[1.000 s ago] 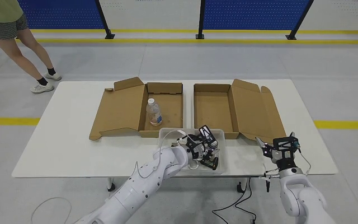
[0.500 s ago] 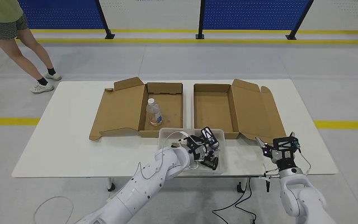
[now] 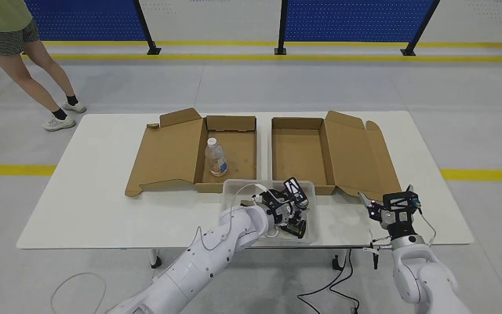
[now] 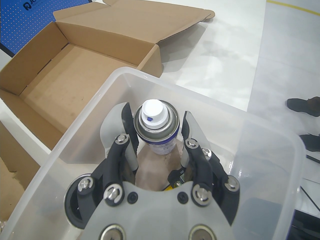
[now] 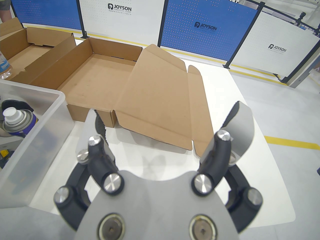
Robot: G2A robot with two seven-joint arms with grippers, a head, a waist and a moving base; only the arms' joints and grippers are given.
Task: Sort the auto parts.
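Observation:
A spray can point(image 4: 156, 126) with a white nozzle stands in the clear plastic bin point(image 4: 200, 98) at the table's front edge. My left gripper point(image 4: 156, 116) is inside the bin, its two fingers closing on the can's sides. From above, that gripper point(image 3: 294, 192) is over the bin's point(image 3: 235, 188) right half. A dark part point(image 3: 296, 229) lies in the bin's near right corner. My right gripper point(image 5: 166, 116) is held wide open and empty over bare table, right of the bin, near the front right corner point(image 3: 390, 202).
Two open cardboard boxes stand behind the bin. The left box point(image 3: 235, 157) holds a water bottle point(image 3: 216, 157); the right box point(image 3: 298, 153) has a bare floor and its lid flap point(image 5: 160, 93) lies flat toward my right gripper. A person's shoes point(image 4: 303, 104) are on the floor.
My left gripper has shifted slightly to the right inside the bin. The right arm has kept still.

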